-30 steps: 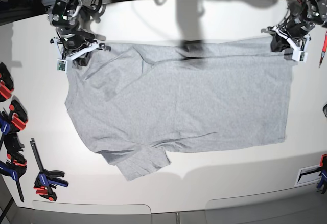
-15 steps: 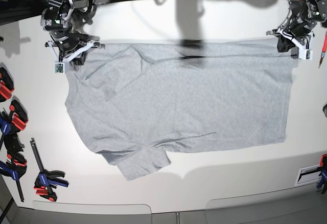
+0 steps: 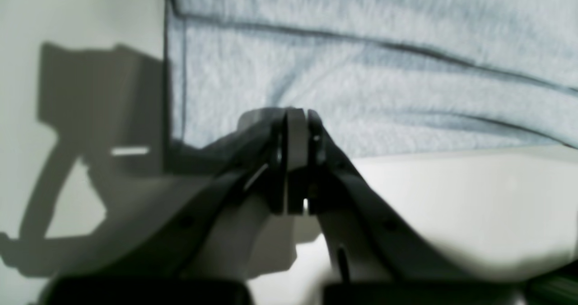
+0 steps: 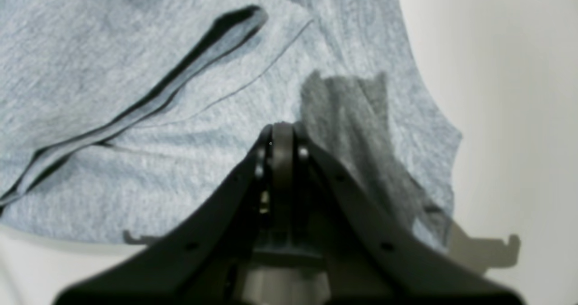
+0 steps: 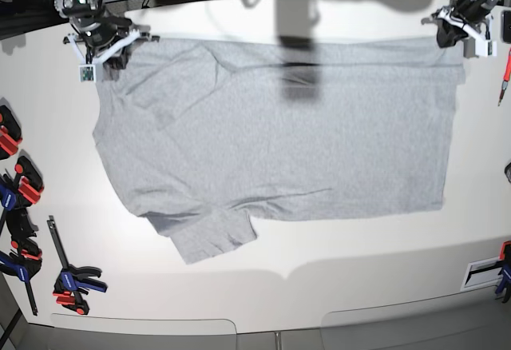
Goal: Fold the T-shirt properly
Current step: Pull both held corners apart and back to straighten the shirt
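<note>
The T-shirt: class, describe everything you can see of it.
The T-shirt is plain heather-grey knit, short-sleeved, spread mostly flat on the white table. One sleeve juts toward the near edge. Light creases cross it. The left gripper and right gripper are each shut on a far corner.

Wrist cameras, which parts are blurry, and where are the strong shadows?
Left wrist: the left gripper is blurred, and a dark shadow falls on the table. Right wrist: the right gripper is soft, shadowing the T-shirt. Base: sharper, edges curved.
</note>
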Controlling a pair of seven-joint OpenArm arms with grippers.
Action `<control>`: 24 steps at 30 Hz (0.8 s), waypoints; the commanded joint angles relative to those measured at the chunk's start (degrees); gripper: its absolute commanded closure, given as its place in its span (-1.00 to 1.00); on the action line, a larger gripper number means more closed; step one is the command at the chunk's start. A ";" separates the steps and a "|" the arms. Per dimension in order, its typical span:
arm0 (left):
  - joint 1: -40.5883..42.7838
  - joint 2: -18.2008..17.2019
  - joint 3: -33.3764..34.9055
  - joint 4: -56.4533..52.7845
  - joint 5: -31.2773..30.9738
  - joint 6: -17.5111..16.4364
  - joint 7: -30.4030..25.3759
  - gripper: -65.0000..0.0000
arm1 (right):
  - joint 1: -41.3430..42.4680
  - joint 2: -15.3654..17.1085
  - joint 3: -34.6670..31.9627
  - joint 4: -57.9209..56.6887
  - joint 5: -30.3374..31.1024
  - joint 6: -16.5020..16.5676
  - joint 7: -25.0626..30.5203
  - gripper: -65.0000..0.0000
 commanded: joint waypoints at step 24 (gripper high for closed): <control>4.17 4.37 -10.49 6.34 -10.49 -9.40 7.32 1.00 | -6.36 0.72 9.57 5.77 9.64 2.34 -2.54 1.00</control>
